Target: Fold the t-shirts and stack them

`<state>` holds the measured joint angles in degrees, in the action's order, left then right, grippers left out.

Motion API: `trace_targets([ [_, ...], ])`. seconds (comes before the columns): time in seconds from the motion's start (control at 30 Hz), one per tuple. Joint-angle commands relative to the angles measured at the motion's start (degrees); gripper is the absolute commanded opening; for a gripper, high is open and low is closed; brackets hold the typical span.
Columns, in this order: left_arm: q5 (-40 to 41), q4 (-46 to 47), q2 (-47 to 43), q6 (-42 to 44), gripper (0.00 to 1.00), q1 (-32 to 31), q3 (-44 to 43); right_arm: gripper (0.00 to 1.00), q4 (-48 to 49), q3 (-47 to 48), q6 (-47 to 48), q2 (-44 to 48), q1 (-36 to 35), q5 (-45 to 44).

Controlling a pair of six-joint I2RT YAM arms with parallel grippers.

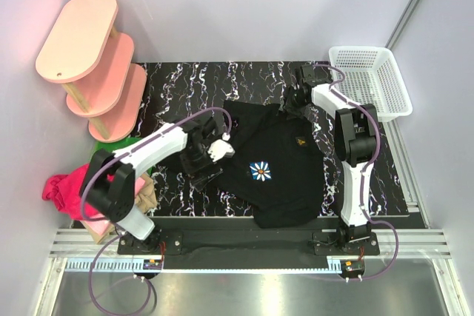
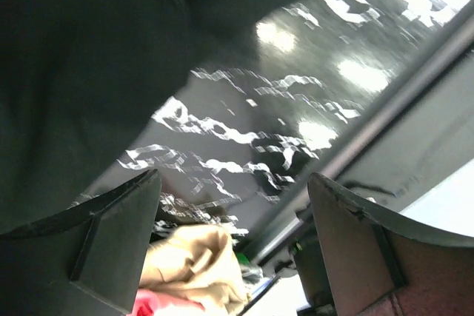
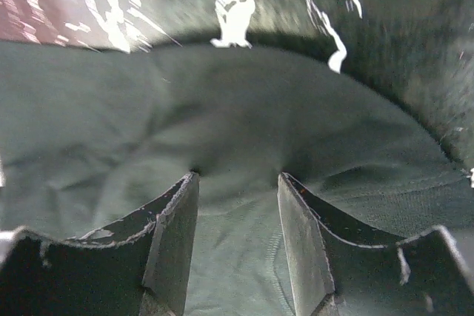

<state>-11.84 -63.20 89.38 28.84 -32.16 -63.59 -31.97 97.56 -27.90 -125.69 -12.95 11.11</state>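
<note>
Black tee spread out in the middle of the table.
Left gripper released, hanging wide beside its left edge; right gripper, jaws apart, presses both tips into the far edge.

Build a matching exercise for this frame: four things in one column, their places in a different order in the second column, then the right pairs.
Things
1. black t-shirt
2. white basket
3. pink shelf unit
4. magenta t-shirt

Places
A. at the far right corner of the table
B. bunched up at the near left edge
C. spread out in the middle, daisy print facing up
D. at the far left, standing by the wall

Pairs: 1-C, 2-A, 3-D, 4-B
</note>
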Motion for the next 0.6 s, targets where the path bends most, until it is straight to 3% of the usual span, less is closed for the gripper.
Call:
trace_targets([
  [0.0, 5.1, 7.2, 4.8, -3.6, 0.84, -0.2, -1.6, 0.54, 3.6, -2.6, -0.4, 3.3, -0.3, 1.2],
  [0.3, 10.1, 12.9, 14.5, -8.4, 0.84, -0.2, -7.5, 0.49, 5.9, -5.7, -0.8, 5.3, -0.3, 2.1],
  [0.37, 10.4, 13.2, 15.5, -8.9, 0.78, -0.2, -8.6, 0.49, 6.5, -6.4, -1.0, 5.5, -0.3, 2.7],
  [0.43, 10.8, 13.5, 16.3, -8.9, 0.63, -0.2, -9.1, 0.47, 7.0, -7.0, -1.2, 5.5, -0.3, 2.8],
  [0.47, 11.0, 13.5, 16.6, -8.8, 0.43, -0.1, -9.6, 0.46, 7.4, -7.3, -1.3, 5.6, -0.3, 3.0],
  [0.57, 11.7, 13.5, 16.5, -8.6, 0.20, -0.1, -10.0, 0.44, 7.8, -7.7, -1.2, 5.7, -0.2, 2.9],
])
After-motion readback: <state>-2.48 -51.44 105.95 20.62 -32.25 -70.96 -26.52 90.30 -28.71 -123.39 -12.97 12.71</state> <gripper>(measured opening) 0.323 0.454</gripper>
